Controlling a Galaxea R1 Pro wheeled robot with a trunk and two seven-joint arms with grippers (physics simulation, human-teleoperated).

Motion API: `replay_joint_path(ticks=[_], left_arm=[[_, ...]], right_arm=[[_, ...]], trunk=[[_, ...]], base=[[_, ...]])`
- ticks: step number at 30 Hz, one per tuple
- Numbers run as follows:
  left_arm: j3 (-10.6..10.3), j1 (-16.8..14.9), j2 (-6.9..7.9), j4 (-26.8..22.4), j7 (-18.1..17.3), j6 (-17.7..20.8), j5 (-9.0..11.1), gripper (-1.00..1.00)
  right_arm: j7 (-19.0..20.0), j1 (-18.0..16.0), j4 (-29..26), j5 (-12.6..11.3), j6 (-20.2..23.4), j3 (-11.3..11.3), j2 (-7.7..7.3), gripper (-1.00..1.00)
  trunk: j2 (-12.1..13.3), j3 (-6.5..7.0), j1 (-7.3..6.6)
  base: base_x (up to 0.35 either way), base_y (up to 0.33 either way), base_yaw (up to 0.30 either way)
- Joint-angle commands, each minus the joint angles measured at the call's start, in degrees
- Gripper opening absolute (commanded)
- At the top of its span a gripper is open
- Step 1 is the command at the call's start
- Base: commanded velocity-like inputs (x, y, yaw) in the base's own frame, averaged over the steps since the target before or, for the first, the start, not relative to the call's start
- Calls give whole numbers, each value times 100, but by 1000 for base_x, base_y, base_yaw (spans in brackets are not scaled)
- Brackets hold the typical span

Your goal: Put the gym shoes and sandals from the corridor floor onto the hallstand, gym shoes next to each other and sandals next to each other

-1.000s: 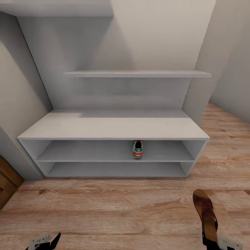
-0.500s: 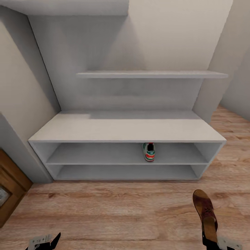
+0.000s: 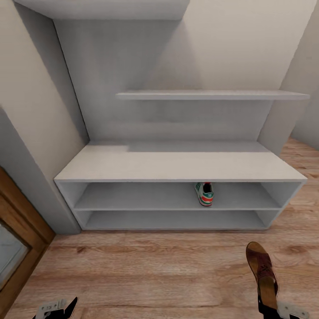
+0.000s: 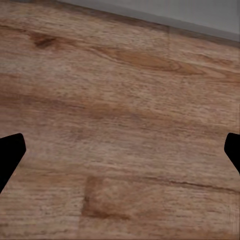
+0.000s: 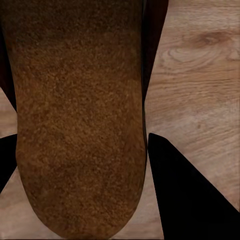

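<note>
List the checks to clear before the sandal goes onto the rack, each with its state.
1. Grip on the sandal: ok; the right gripper holds it at one end, fingers either side of the sole in the right wrist view.
2. Sandal off the floor: cannot tell.
3. Landing spot: ok; the hallstand has a bare top, and its upper shelf holds one gym shoe with room on both sides.
4. Robot close enough to the hallstand: cannot tell; a strip of floor lies between.
5. Left gripper free: ok; fingers apart, nothing between them.
6. Second sandal on the rack to pair with: not ok.
</note>
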Motion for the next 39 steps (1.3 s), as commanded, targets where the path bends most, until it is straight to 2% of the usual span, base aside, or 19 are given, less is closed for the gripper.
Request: replay_joint_path(ticks=[1,18,31,39], left_arm=[[38,-7,-4,8,-32,-31,-50,100],[39,-7,-4,8,-32,-31,-58,100],[30,-7,-21,5,-32,-31,-98,100],[36,-7,-21,7,-32,-31,-96,100]], right_arm=[[-22,-5,5,46,-19,-28,0,-100],[-22,-5,5,46,-19,-28,0,-100],[-30,-5,5,58,-19,-28,0,-100],[-34,-5,-1,47,-19,-28,6,-100]], trunk=[[-2,-4,-1],[-2,-4,-1],[-2,-4,-1],[-2,-4,-1]], base=[[0,305,0],[-6,304,0],[-219,247,0],[-290,135,0]])
